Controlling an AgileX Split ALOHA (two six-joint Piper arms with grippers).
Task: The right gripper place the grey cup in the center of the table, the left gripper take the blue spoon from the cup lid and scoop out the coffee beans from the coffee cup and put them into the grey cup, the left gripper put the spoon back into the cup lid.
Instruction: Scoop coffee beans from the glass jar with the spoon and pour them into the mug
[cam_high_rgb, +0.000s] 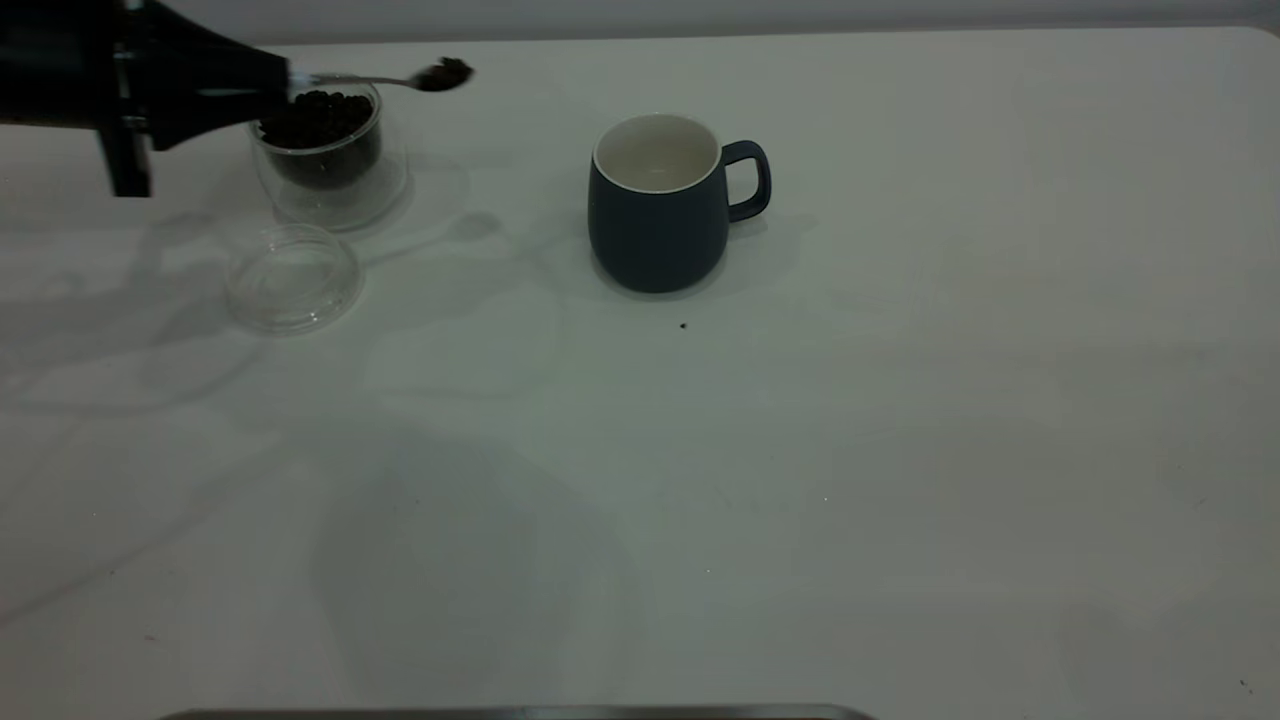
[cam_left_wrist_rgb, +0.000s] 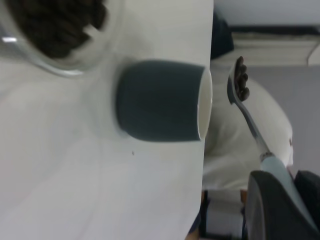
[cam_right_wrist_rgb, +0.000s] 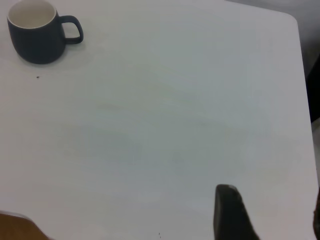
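While left jaws (cam_high_rgb: 285, 85) pinch the blue spoon (cam_high_rgb: 400, 78), the white table (cam_high_rgb: 900, 450) shows faint specks.

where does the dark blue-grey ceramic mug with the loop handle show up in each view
Exterior view: the dark blue-grey ceramic mug stands upright near the table's middle, handle pointing toward the right arm's side.
Left wrist view: the mug appears sideways, mid-picture, beside the clear glass cup of coffee beans.
Right wrist view: the mug is in the far corner.
Shared landmark: its white inside.

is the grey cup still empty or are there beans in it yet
Empty as far as shown: the grey cup shows only white inside, and the blue spoon carries its coffee beans short of it.
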